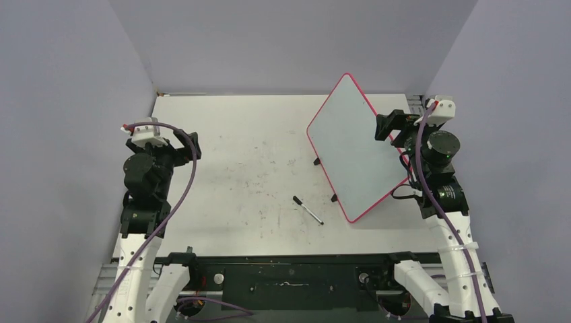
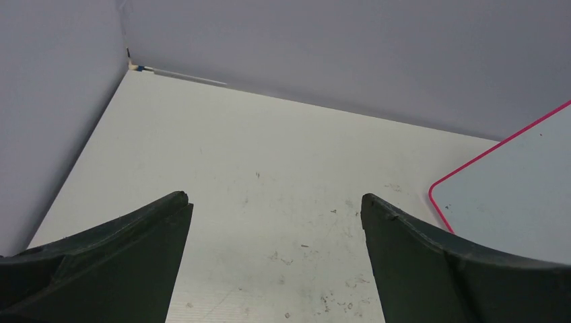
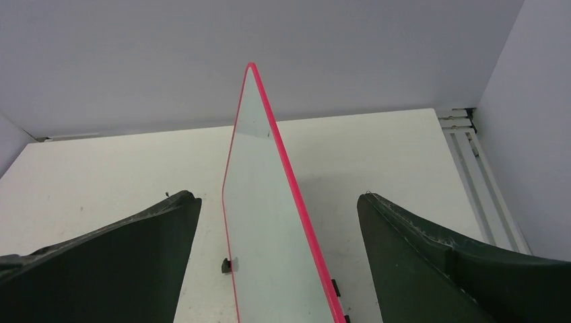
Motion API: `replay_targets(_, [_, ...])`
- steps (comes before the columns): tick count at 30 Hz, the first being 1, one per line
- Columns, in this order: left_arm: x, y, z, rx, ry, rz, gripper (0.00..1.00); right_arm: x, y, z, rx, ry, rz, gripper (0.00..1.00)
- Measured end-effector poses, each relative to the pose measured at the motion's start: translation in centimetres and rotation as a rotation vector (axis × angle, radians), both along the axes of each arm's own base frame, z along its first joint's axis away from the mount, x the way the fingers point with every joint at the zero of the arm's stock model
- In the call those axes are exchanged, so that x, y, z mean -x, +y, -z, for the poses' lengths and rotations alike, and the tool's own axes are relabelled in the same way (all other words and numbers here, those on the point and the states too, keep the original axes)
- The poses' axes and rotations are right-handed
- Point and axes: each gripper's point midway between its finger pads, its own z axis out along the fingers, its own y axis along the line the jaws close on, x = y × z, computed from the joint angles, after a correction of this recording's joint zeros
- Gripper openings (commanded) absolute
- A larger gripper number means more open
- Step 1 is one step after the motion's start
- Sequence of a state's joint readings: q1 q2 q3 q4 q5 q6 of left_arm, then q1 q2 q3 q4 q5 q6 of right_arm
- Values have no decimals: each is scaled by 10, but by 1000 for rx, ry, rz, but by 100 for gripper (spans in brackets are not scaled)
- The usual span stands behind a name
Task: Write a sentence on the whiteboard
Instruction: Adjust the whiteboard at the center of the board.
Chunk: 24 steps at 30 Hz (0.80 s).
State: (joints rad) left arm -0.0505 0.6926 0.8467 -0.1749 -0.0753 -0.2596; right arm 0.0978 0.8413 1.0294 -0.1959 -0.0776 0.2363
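The whiteboard [image 1: 350,151] stands tilted on its small black feet [image 1: 317,161] at the right of the table [image 1: 236,168], one corner pointing to the far wall. Its red-pink rim frames a plain, pale grey face, and no lettering can be read on it in any view. Only the top view shows a black-and-white pen [image 1: 308,210], which lies flat on the table just left of the board's near corner and does not touch it. The left gripper [image 1: 195,146] hovers at the left side, well apart from the board, with its fingers spread wide over scuffed tabletop in its wrist view [image 2: 276,202]; there the board [image 2: 518,195] shows only as a rim corner at the right. The right gripper [image 1: 380,126] sits at the board's right edge. Its own camera sees the board [image 3: 266,215] nearly edge-on between widely parted fingers [image 3: 275,196], with a gap on each side.
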Motion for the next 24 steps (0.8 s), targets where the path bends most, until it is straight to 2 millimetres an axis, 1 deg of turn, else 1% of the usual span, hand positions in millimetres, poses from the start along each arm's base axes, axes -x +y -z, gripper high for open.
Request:
replay_targets(2, [-1, 0, 2, 2, 7, -1, 96, -2, 0, 4, 0, 12, 0, 90])
replay_targets(6, [-5, 0, 7, 14, 25, -7, 96, -1, 1, 3, -2, 10, -6, 90])
replay_targets(12, [-12, 2, 23, 20, 84, -24, 96, 1, 9, 2, -31, 15, -41, 90])
replay_targets(14, [-12, 1, 25, 18, 90, -18, 96, 1, 14, -1, -54, 18, -69, 90])
replay_targets(17, [-13, -5, 26, 10, 95, 20, 96, -3, 25, -14, -86, 23, -114, 90])
replay_targets(19, [-14, -11, 29, 9, 107, 57, 96, -8, 37, -23, -99, 29, -141, 90])
replay_targets(20, [-16, -14, 32, 10, 115, 70, 96, -9, 46, -23, -101, 36, -153, 90])
replay_targets(22, [-18, -17, 37, 11, 133, 90, 96, -7, 74, -15, -98, 71, -188, 91])
replay_targets(24, [-20, -19, 42, 11, 147, 102, 96, 2, 112, -4, -83, 117, -235, 92])
